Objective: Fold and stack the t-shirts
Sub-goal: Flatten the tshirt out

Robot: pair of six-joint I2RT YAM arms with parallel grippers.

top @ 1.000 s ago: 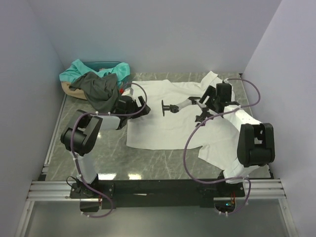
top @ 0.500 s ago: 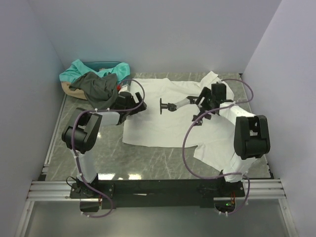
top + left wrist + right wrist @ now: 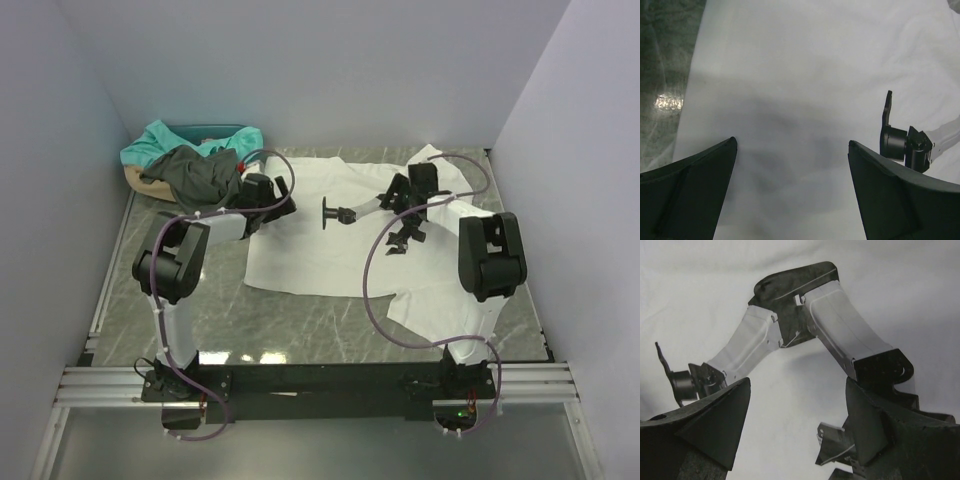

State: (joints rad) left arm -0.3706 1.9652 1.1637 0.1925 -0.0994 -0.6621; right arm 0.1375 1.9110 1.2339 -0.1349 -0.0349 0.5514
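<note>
The large white t-shirt (image 3: 320,250) lies spread on the marble table, its robot-arm print showing. My left gripper (image 3: 278,193) is open just above the shirt's left part; in the left wrist view (image 3: 792,142) only white cloth lies between its fingers. My right gripper (image 3: 402,212) is open above the shirt's right shoulder area, with white cloth beneath it in the right wrist view (image 3: 797,381). The dark grey t-shirt (image 3: 195,178) and the teal t-shirt (image 3: 160,140) lie crumpled together at the back left.
A teal basket (image 3: 134,180) at the back left holds the grey and teal shirts. A white-and-black jointed robot arm with a black disc end (image 3: 330,213) is printed on the shirt. Grey walls close in the left, back and right sides.
The left gripper has moved toward the back of the table, and the right gripper to the left. The white shirt has shifted a little to the left with them.
</note>
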